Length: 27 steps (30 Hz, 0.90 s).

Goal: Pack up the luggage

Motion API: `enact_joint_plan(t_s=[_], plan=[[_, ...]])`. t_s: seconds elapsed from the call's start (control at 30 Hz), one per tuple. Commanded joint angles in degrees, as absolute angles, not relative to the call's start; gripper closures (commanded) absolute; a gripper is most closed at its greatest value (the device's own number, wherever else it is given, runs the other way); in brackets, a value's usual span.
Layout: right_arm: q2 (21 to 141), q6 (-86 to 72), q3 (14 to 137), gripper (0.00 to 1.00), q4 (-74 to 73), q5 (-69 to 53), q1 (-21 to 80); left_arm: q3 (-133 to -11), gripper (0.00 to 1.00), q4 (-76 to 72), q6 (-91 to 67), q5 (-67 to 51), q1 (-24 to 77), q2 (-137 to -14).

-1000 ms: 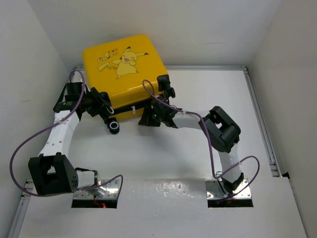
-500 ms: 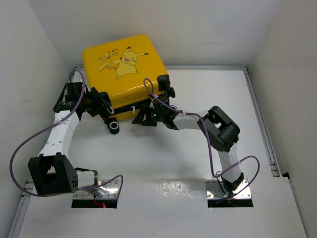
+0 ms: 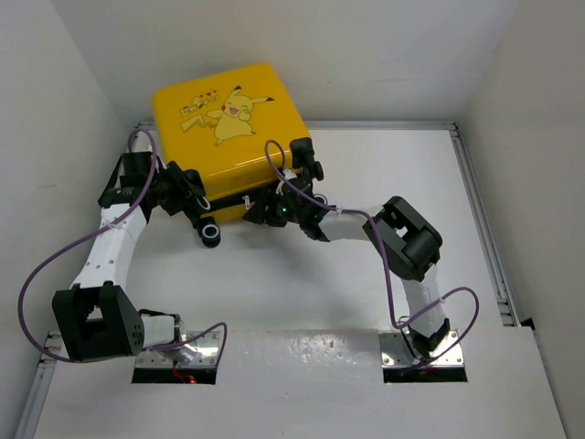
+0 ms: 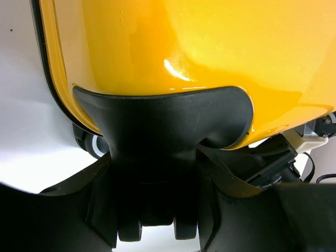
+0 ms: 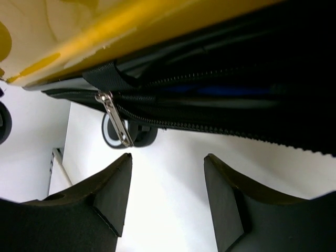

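Right tool (image 5: 167,164): jaws apart with nothing between them, aimed left and slightly down alongside the near seam of the case
Zipper pull (image 5: 116,122): silver tab hanging just above the finger on the left of the right wrist view, outside the gap, near but not touching
Zipper track (image 5: 226,128): long axis runs from the pull off to the right of that view, crossing above the tool's gap; two rows of teeth stand parted there with dark lining between, so that stretch looks unzipped
Coming move, as judged: shift the tool sideways toward the pull, pinch the tab, then draw it along the track
Nearer arm: the right, already at the near face; the left is busy at the corner
Left tool (image 4: 157,210): closed on the black wheel housing (image 4: 157,131) at the case's near-left corner, seemingly bracing it
Pikachu suitcase (image 3: 233,137): lying flat, printed shell up, lid down, at the far-left corner of the bench
Wheel (image 3: 211,235): black, juts from the near edge between the two tools
Bench (image 3: 366,274): white and smooth; the case could slide under a sideways tug, hence the brace
Room: walls stand close behind and left of the case; the right arm reaches in from the near right
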<state>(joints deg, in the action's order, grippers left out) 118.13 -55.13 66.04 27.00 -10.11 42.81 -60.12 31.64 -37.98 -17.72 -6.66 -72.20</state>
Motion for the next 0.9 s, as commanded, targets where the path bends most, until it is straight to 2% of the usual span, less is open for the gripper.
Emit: enact_joint_plan(t_s=[0.0,0.73,0.87], plan=[[116.37,-53.35,68.2,0.43,32.52,-6.95,42.89,-59.94,1.0,31.11,-38.32,-22.15,-4.92,-70.4],[117.69,-55.28,73.56,0.44,33.49,-4.66,43.59,-59.41,1.0,31.11,-38.85,-22.15,-4.92,-70.4],[118.04,-55.46,74.79,0.53,33.22,-2.64,43.77,-58.89,1.0,30.59,-38.85,-22.15,-4.92,-70.4]])
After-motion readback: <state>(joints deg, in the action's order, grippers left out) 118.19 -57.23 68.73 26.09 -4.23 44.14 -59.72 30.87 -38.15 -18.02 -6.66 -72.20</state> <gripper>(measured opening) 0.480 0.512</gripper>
